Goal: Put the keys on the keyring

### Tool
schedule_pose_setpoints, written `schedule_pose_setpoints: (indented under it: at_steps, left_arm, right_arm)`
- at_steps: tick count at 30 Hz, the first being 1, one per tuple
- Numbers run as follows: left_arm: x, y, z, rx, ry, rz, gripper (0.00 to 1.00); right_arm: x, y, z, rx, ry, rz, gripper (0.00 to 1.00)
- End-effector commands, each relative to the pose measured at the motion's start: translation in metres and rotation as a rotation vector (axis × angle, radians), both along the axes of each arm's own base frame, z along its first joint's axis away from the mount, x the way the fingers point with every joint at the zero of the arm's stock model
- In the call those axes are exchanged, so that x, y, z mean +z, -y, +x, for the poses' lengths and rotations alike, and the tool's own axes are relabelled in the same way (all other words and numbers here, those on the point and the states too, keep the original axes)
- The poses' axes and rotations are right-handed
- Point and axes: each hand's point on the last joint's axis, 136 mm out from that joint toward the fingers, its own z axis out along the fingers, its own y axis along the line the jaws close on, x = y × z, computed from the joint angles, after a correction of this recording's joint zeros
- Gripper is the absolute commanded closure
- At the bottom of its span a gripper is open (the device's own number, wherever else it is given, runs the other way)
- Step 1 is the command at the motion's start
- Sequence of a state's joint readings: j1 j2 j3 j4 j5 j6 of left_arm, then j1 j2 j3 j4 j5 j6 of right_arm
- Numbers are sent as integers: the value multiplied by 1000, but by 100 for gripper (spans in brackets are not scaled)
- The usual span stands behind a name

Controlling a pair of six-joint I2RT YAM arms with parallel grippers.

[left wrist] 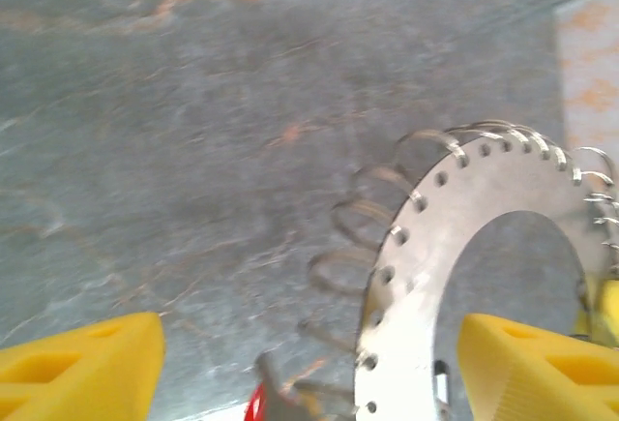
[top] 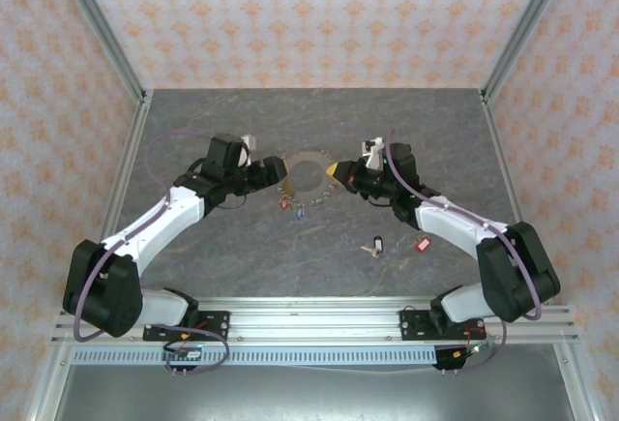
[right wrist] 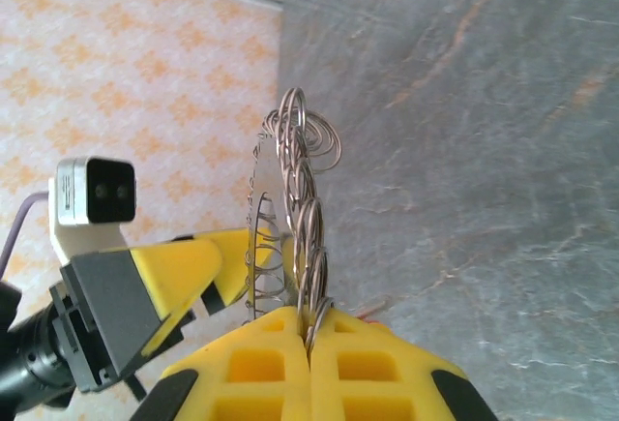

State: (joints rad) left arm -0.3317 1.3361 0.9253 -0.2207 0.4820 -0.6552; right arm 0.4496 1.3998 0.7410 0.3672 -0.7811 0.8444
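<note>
1. My right gripper (right wrist: 309,336) is pinched tight on the rim of the keyring (left wrist: 455,232), which is above mid-table between the two arms. It's lifted.
2. My left gripper (left wrist: 309,339) has its fingers wide apart, straddling the opposite rim and clamping nothing.
3. A red-headed key (top: 284,203) and a blue-headed key (top: 300,213) sit right at the ring's near edge. They look threaded, but I'm not sure.
4. A black key (top: 375,245) and a loose red key (top: 422,244) lie on the table (top: 222,266), well apart from the ring.
5. I reckon we're between keys. Next, the left needs to close on the ring's rim while the right holds the ring steady.
</note>
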Motion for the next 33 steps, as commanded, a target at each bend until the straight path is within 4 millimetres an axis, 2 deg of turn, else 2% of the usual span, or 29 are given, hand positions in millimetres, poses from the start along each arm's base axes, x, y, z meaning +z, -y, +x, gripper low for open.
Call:
schedule_pose_setpoints:
  at_steps: [1,8,13,16,22,27,29,33]
  left_arm:
    - [41,20,5,-77,67,-168,24]
    - [50,28,0,-112,54,-249,31]
    - [58,32,-3,-115,49,-315,32]
    - [63,31,-5,-108,58,-332,36]
    - [72,30,-6,-99,70,-374,57]
    - [83,31,-5,-98,90,-416,69]
    - [88,33,-5,-106,98,-442,70]
    - [97,35,-5,-117,114,-460,67]
  right_arm:
    - [43,-6,-6,83,92,45,100]
    - [69,-10,-5,95,131,106,100]
    - [74,-9,-1,82,138,104,100]
    - [76,-7,1,72,148,109,100]
    - [80,-8,3,80,151,125,100]
    - [85,-9,1,94,161,150,100]
    - [86,-10,1,97,163,160,100]
    - [89,-10,1,99,165,166,100]
